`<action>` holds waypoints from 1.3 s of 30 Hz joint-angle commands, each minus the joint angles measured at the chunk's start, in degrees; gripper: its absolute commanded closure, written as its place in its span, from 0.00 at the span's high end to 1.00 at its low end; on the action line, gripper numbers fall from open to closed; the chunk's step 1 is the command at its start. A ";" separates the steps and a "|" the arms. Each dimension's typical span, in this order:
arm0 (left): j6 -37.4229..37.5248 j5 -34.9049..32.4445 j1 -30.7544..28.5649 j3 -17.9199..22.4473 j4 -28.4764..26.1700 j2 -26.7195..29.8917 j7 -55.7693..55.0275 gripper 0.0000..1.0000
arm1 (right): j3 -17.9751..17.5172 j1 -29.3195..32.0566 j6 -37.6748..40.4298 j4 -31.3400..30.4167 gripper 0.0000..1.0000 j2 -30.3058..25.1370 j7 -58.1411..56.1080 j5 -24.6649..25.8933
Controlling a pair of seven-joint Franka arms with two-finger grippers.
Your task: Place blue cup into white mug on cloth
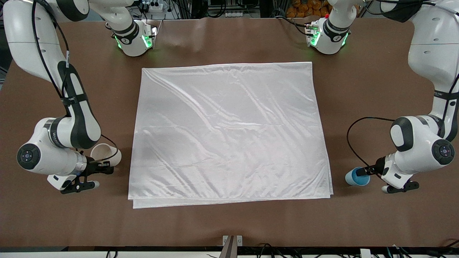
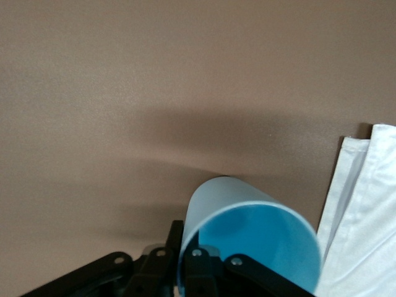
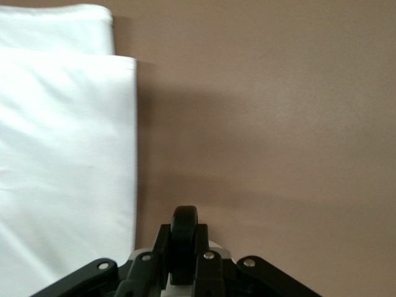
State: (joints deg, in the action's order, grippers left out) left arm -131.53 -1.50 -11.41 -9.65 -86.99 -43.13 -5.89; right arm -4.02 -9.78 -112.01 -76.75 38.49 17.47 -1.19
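Both arms are low at the frame's edges, each clamped on its own piece. At lower right of the front view, the left end effector (image 1: 362,171) is pinched on the rim of the blue cup (image 1: 357,176), which sits tilted, its mouth up and away from the cloth (image 1: 229,132); the left wrist view shows one finger inside the blue cup (image 2: 250,238) and one outside. At lower left, the right end effector (image 1: 104,165) is closed narrow on the black handle (image 3: 184,229) of the white mug (image 1: 105,154), which rests beside the cloth's edge on the brown bench (image 1: 376,89).

Neither vessel is on the cloth yet, so the step in hand looks like lifting and carrying inward. To do it well: raise each piece straight off the bench before travelling so nothing catches the cloth's layered edge, set the mug upright on flat fabric first, then bring the cup over its mouth, square up the tilt and lower gently, since the fit looks close.
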 commanded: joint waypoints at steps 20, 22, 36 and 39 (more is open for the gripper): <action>2.41 -1.58 0.07 -0.28 0.77 3.58 2.29 0.00 | 0.68 -14.65 -8.32 1.08 0.00 2.38 35.43 -4.79; 3.03 -1.58 0.07 -0.28 0.77 4.72 2.29 0.00 | 0.68 -15.52 -8.49 1.08 0.00 2.47 37.71 -4.87; 10.32 -1.49 0.07 -0.98 0.77 11.49 2.29 0.00 | 0.94 -22.47 -15.34 0.82 0.00 5.01 54.77 -4.26; 11.64 -1.40 0.33 -1.07 0.77 12.81 2.29 0.00 | 1.64 -23.35 -15.43 0.64 0.00 5.89 55.39 -4.17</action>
State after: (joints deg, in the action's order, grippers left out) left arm -122.56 -1.63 -11.33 -10.45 -85.28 -33.65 -4.01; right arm -3.75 -31.47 -126.54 -76.82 42.65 69.97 -5.36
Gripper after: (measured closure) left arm 0.960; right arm 0.811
